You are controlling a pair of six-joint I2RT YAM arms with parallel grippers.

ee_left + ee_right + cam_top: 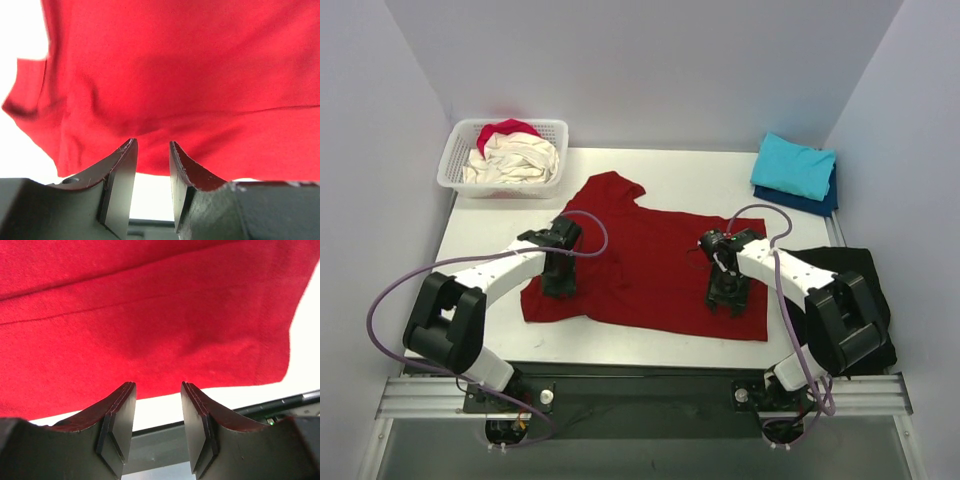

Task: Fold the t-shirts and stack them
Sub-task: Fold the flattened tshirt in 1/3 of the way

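Left gripper point(151, 156) is spread open with nothing between the fingers, and its tips sit right at the near edge of the dark red shirt point(650, 262), down by the shirt's left corner. Right gripper point(158, 395) is the same deal: fingers apart, nothing pinched, parked at the near edge toward the right corner. In both wrist views you can see bare table and the front edge through the gap. I honestly can't tell whether the tips are touching the fabric or just above it. The red shirt is spread out mostly flat in the middle of the white table point(490, 235), collar pointing to the far left, hem along the right side, with a few soft wrinkles and a seam line running across it. Further out, at the far right corner, the turquoise shirt point(795, 163) is folded and sits on top of the navy blue shirt point(822, 203). At the far left corner, the white basket point(456, 168) holds the cream shirt point(517, 160) bunched up, with the pink-red shirt point(509, 128) poking out behind it. There's also some black cloth point(868, 275) hanging off the right edge of the table behind the right arm.
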